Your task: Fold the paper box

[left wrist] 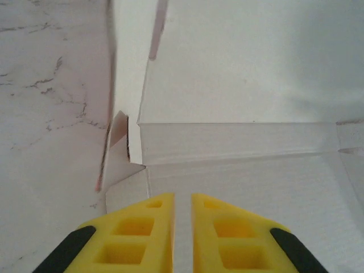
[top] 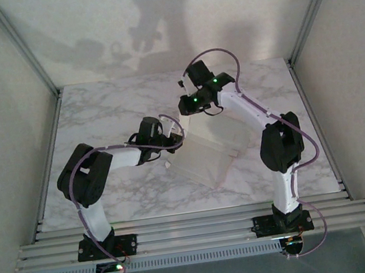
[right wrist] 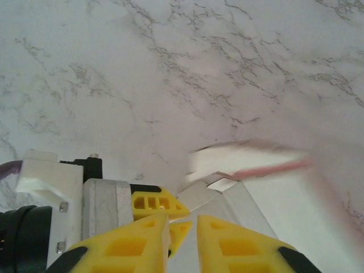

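The left pincer (left wrist: 182, 200) and right pincer (right wrist: 182, 219) both have fingers nearly together at the paper box (top: 213, 151), which lies on the surface (top: 104, 106) between the arms; whether either grasps card, I cannot tell. Working this close, they could collide or miscrease the thin flaps.

Paper box (left wrist: 244, 74): thin matt card, off-white, ahead of the left gripper (left wrist: 182, 200).
Fingers (left wrist: 149, 227): yellow plastic — dull sheen.
Table (right wrist: 170, 74): smooth, marble-patterned top.
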### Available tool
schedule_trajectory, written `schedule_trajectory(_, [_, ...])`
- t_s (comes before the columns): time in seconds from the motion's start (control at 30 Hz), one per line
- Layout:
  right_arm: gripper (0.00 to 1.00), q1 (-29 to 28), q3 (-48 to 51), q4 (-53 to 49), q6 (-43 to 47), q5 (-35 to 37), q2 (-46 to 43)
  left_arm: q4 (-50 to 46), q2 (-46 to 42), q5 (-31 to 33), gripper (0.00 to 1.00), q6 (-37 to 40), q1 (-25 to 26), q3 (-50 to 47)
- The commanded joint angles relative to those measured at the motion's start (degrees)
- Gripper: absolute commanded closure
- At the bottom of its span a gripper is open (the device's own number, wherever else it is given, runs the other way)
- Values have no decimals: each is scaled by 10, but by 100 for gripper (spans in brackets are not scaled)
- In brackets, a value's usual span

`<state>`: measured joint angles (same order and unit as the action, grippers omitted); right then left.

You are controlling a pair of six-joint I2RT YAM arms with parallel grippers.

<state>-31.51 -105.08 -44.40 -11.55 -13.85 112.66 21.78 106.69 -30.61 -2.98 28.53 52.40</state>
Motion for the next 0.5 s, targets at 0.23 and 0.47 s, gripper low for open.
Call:
schedule_trajectory(0.23, [77, 13, -42, -18, 3, -23, 0, 0, 7, 7, 84, 6, 5, 7])
schedule_trajectory(0.47, [70, 36, 60, 22, -3, -33, -61, -50, 2, -15, 78, -11, -18, 53])
